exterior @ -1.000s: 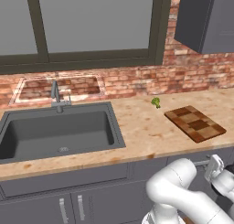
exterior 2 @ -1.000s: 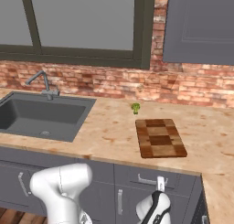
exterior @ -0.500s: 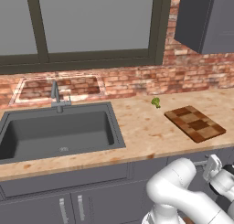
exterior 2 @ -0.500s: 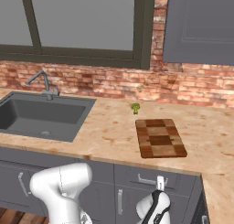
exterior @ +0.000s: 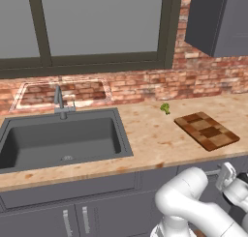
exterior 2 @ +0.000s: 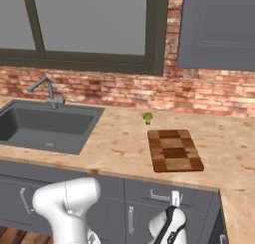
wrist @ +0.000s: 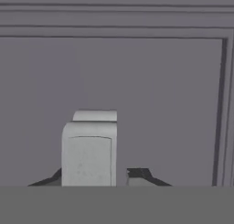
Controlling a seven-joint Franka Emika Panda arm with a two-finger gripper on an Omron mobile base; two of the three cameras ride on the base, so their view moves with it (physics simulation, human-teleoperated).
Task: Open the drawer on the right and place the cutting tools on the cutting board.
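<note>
The gripper (exterior 2: 175, 200) sits low against the drawer (exterior 2: 169, 194) front, under the counter (exterior 2: 119, 148) edge. In the hand view its fingers (wrist: 137, 173) flank the silver handle (wrist: 89, 150); whether they clamp it cannot be told. The drawer is shut. Above it the board (exterior 2: 174, 149) lies bare near the counter's front edge, with open counter on both sides. The broccoli (exterior 2: 148, 118) sits just behind it. The sink (exterior: 60, 141) is far left, basin bare.
</note>
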